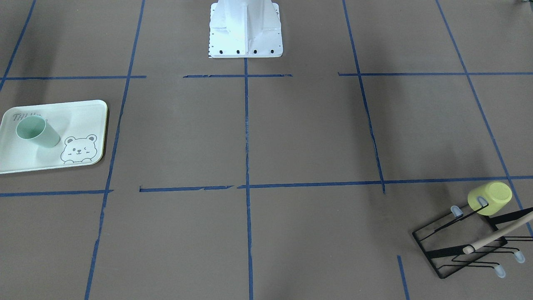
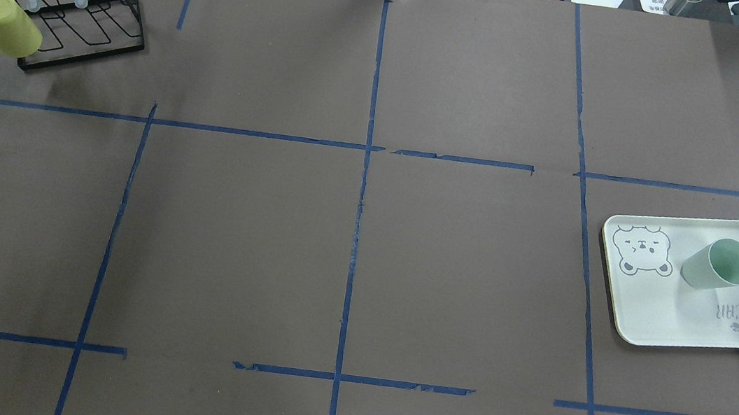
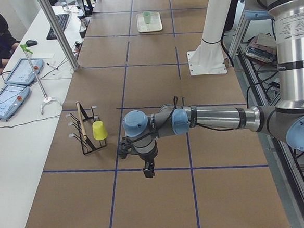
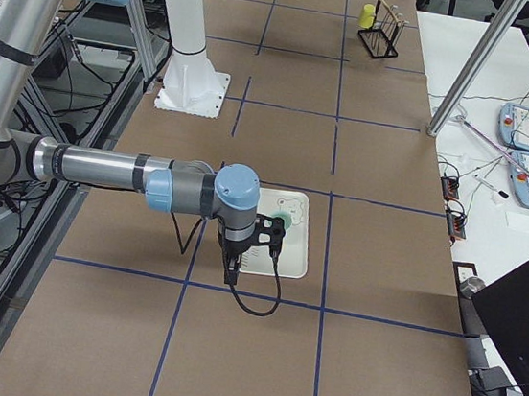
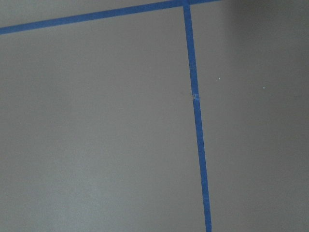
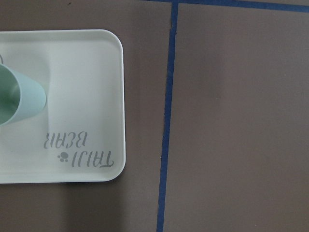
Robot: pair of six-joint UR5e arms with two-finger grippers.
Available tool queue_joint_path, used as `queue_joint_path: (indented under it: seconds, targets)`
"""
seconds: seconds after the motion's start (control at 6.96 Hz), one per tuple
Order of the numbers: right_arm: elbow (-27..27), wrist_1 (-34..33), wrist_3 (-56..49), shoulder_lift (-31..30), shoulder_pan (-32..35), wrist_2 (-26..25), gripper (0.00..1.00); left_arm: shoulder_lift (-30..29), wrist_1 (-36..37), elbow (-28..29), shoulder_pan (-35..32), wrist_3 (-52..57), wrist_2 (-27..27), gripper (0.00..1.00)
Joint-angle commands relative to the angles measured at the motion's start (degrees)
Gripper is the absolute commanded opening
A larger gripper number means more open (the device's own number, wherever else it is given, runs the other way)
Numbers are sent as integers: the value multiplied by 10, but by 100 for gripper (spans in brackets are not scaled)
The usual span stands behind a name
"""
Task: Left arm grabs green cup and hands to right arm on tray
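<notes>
The green cup (image 2: pixel 718 264) is seen standing upright on the tray (image 2: pixel 652 316) at the right end of the table (image 2: pixel 445 280), while whether the left gripper (image 3: pixel 147 169) and right gripper (image 4: pixel 229 273) are open cannot be told.

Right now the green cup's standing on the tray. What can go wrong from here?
1. The right gripper hangs by the tray, with its black cable looping below it. A low sweep could catch the upright green cup and tip it.
2. The left gripper hangs near the cup rack. A careless move might knock the yellow-green cup, inverted on the rack's end, loose.
</notes>
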Motion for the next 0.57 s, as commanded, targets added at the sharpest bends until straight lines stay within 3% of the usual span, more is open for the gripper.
queue_joint_path:
  seconds: [0.0, 0.43]
  targets:
    - [0, 0, 1, 0, 0, 2, 100, 11, 0, 1, 0, 0, 5, 100]
    - [0, 0, 3, 0, 0, 2, 100, 15, -1, -2, 1, 1, 5, 100]
